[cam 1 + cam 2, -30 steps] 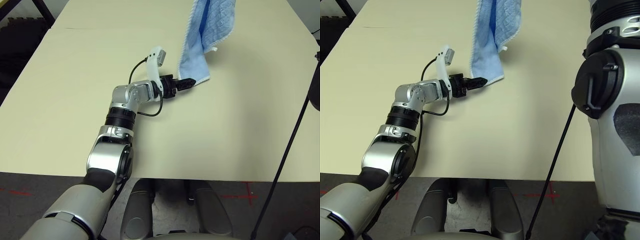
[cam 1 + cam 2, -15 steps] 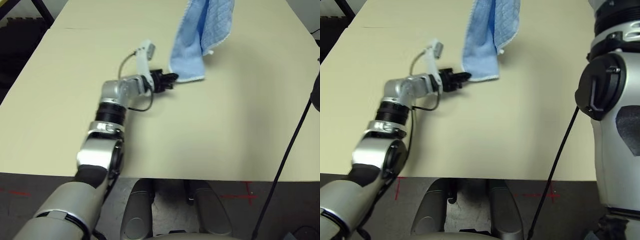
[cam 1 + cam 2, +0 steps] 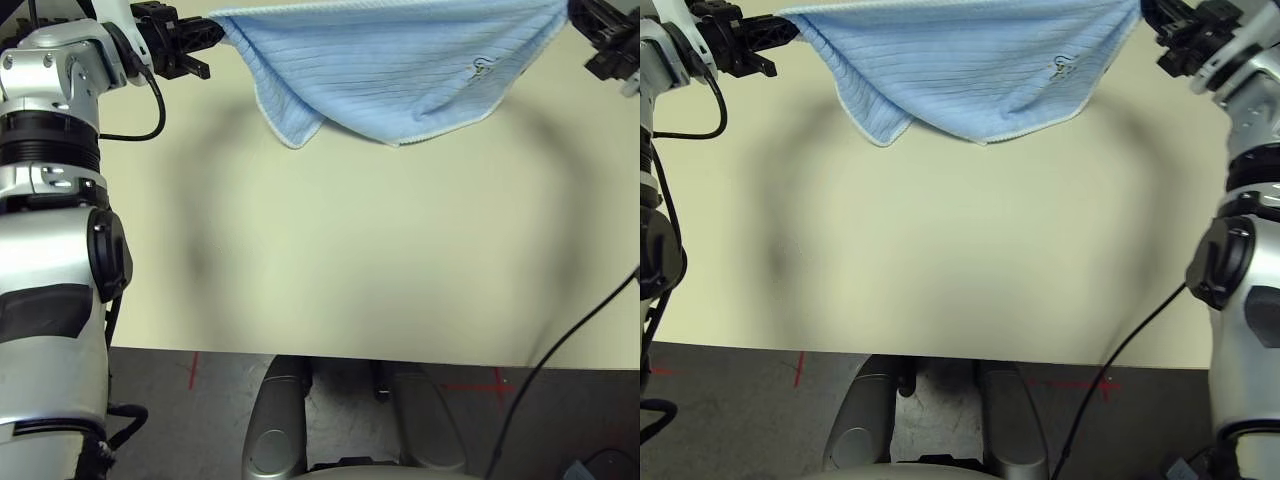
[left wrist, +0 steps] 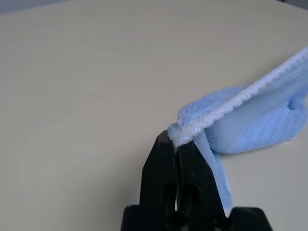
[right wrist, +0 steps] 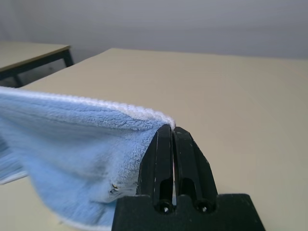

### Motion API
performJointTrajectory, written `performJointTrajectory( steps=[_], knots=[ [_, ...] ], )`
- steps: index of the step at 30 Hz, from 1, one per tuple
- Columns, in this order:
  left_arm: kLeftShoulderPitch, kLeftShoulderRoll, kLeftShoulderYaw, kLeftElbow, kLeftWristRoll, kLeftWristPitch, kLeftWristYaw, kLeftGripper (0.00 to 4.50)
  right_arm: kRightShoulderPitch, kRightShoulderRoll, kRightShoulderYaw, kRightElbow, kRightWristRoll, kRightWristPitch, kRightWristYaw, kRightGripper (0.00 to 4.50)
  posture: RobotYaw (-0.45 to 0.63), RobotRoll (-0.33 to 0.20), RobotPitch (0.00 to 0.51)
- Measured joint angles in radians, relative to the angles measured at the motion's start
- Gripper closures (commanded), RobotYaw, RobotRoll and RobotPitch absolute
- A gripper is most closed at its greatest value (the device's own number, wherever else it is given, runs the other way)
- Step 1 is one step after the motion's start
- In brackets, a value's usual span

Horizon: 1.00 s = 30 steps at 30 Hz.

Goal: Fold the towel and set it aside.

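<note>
Blue towel (image 3: pixel 390 75): now stretched wide in the air above your table (image 3: pixel 330 250), no longer dangling bunched.
Left gripper (image 3: pixel 205 32): clamped on one corner.
Right gripper (image 3: pixel 1162 18): clamped on the opposite corner.
Meaning: spread for folding.

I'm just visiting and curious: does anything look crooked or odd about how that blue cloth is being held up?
Nothing is damaged. The towel is stretched between the left gripper and right gripper, but it sags unevenly: one lower corner hangs down on the left side.
</note>
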<state>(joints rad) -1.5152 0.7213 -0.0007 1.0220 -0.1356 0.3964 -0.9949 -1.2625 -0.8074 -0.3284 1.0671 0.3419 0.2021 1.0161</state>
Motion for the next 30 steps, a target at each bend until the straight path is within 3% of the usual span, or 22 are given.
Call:
performJointTrajectory(
  steps=[3,6,10,12,17,20,23,27,30],
  knots=[
    [-0.012,0.013,-0.005,0.016,0.009,0.006,-0.069,4.45,0.019,-0.037,0.009,-0.030,0.031,0.182,0.106,4.50,0.06,0.000,0.337],
    [0.002,0.041,-0.018,0.020,0.019,0.057,-0.163,4.45,0.049,-0.102,0.098,-0.074,0.019,0.389,0.261,4.50,0.06,0.000,0.343],
    [0.044,0.053,-0.029,0.031,0.033,0.096,-0.224,4.45,0.075,-0.122,0.196,-0.095,-0.022,0.475,0.365,4.50,0.05,0.000,0.349],
    [0.050,0.053,-0.030,0.065,0.050,0.082,-0.190,4.45,0.073,-0.115,0.214,-0.091,-0.056,0.419,0.342,4.50,0.05,0.000,0.349],
    [0.031,0.011,0.000,0.154,0.091,-0.087,0.095,4.45,0.013,-0.023,0.194,-0.024,-0.102,0.136,0.139,4.50,0.05,0.000,0.346],
    [-0.025,-0.021,0.038,0.204,0.091,-0.175,0.206,4.45,-0.072,0.027,0.158,0.060,-0.120,-0.060,-0.054,4.50,0.05,0.000,0.341],
    [-0.111,-0.058,0.100,0.234,0.088,-0.368,0.418,4.45,-0.186,0.076,0.067,0.116,-0.096,-0.292,-0.228,4.50,0.05,0.000,0.339],
    [-0.207,-0.073,0.171,0.225,0.066,-0.574,0.546,4.45,-0.251,0.087,-0.018,0.108,-0.033,-0.422,-0.241,4.50,0.05,0.000,0.339],
    [-0.145,-0.058,0.157,0.208,0.081,-0.584,0.484,4.45,-0.182,0.092,-0.020,0.111,-0.026,-0.376,-0.171,4.50,0.04,0.000,0.341]
  ],
)
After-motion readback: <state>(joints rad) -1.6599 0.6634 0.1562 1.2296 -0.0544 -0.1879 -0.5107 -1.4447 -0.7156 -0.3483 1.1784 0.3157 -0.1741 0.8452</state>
